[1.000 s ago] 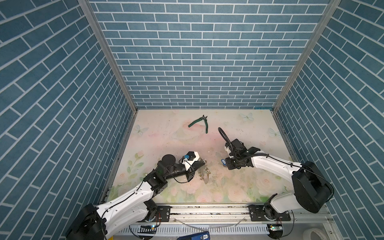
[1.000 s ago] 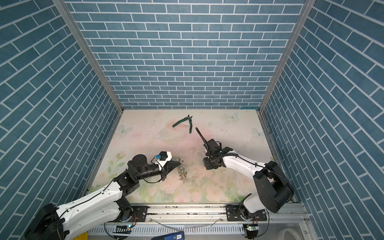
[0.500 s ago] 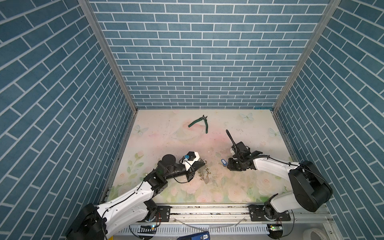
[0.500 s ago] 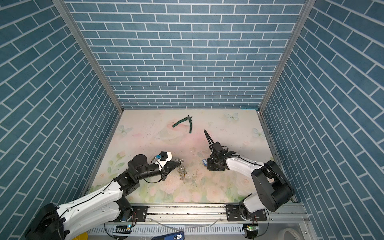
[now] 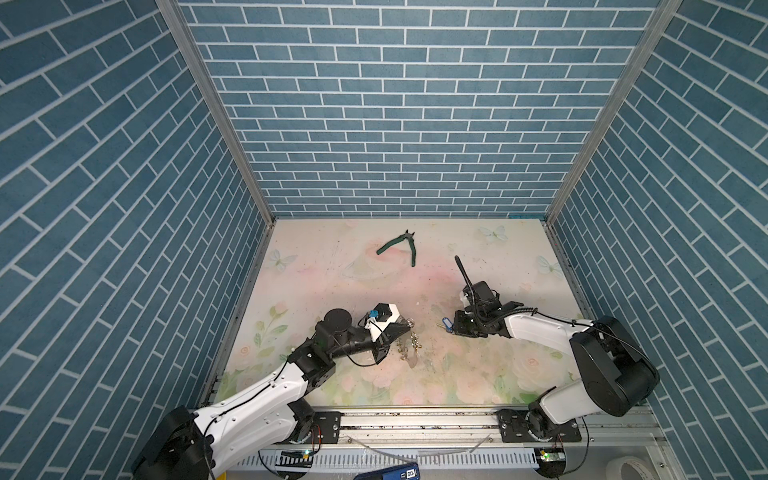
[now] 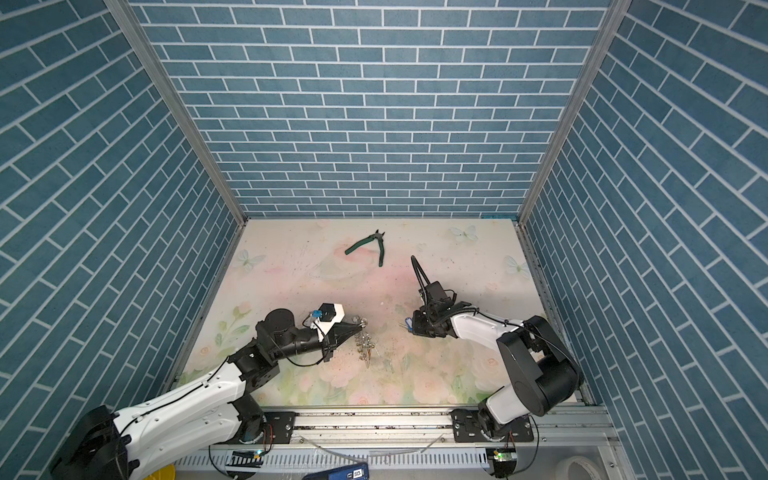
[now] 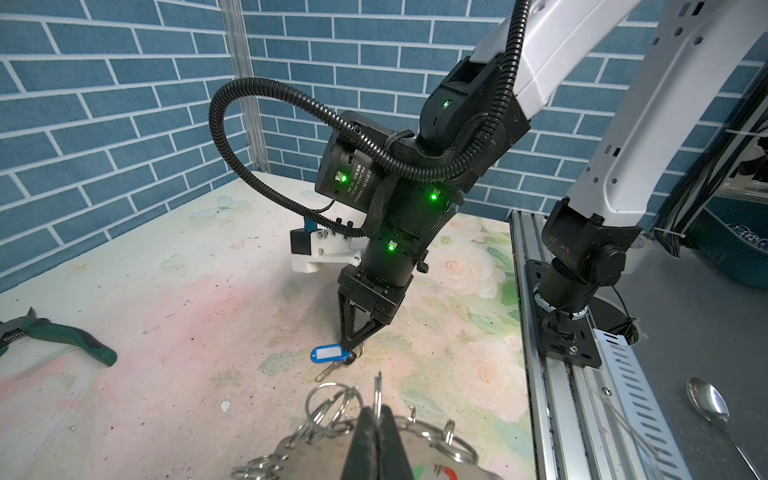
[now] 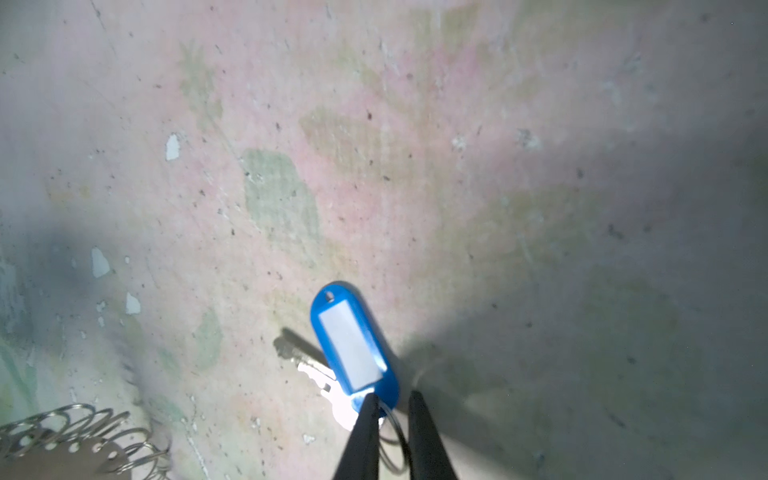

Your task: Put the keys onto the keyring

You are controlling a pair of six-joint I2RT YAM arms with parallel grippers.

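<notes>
The left gripper (image 7: 377,415) is clamped on a small ring of the keyring (image 7: 305,451). Green-handled pliers (image 5: 398,246) lie far back, well apart. The keys (image 8: 351,345) lie near the keyring, not touching. The right gripper (image 8: 390,401) straddles their split ring, jaws narrowly apart, grip impossible to tell. Worn floral table (image 5: 332,286); blue brick-patterned walls (image 5: 395,124) on three sides.

The keyring (image 7: 299,451) is cut off by the left wrist view's edge
</notes>
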